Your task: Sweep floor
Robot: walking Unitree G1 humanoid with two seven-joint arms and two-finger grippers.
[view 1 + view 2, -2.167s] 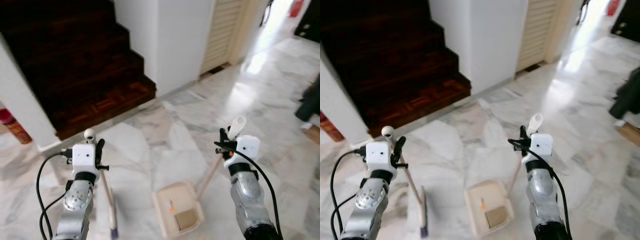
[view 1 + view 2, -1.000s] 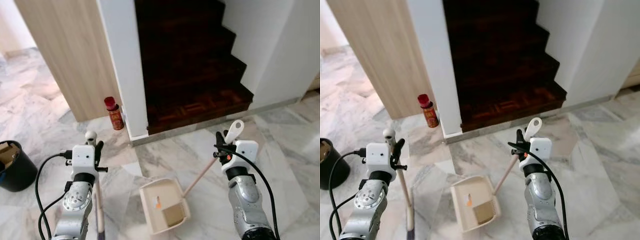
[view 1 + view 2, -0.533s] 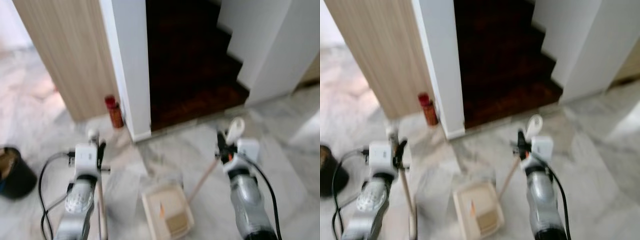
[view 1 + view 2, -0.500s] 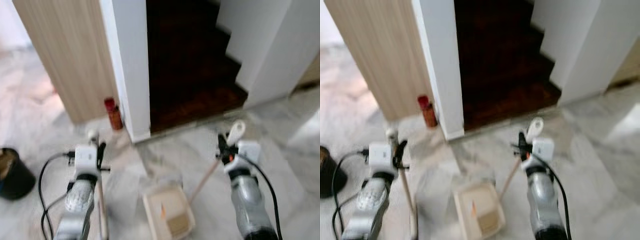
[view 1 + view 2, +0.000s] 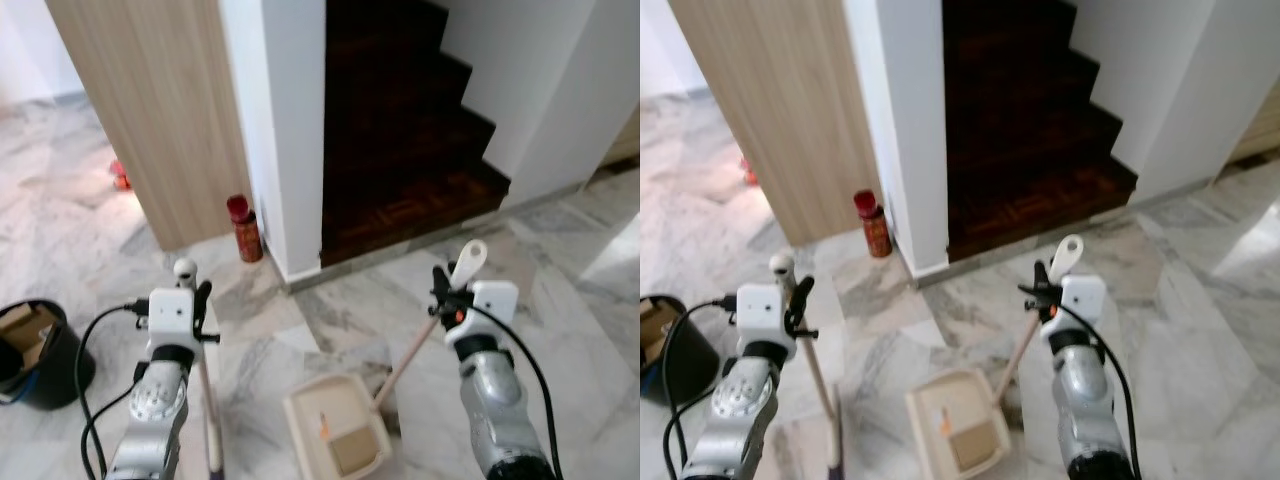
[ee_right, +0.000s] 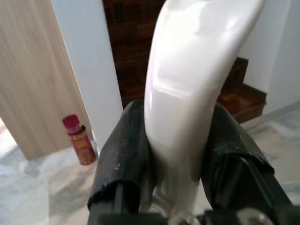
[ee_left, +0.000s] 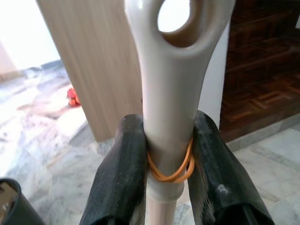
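My left gripper (image 5: 196, 300) is shut on the cream handle of a broom (image 5: 207, 400), whose stick runs down to the marble floor; an orange rubber band (image 7: 169, 174) wraps the handle between the black fingers (image 7: 123, 178). My right gripper (image 5: 441, 290) is shut on the long handle of a cream dustpan (image 5: 335, 437). The pan rests low between my arms and holds a brown card piece and a small orange scrap. The dustpan handle (image 6: 187, 98) sits between the right fingers (image 6: 123, 159).
A dark wooden staircase (image 5: 400, 130) rises ahead between white walls. A wood-panelled wall (image 5: 150, 100) stands left, with a red can (image 5: 243, 228) at its foot. A black bin (image 5: 40, 350) sits far left. A small red object (image 5: 119, 176) lies beyond.
The camera has swung further left and steadied: the stairs shifted right, the black bin and a small red object came into view. Both grippers keep their hold.
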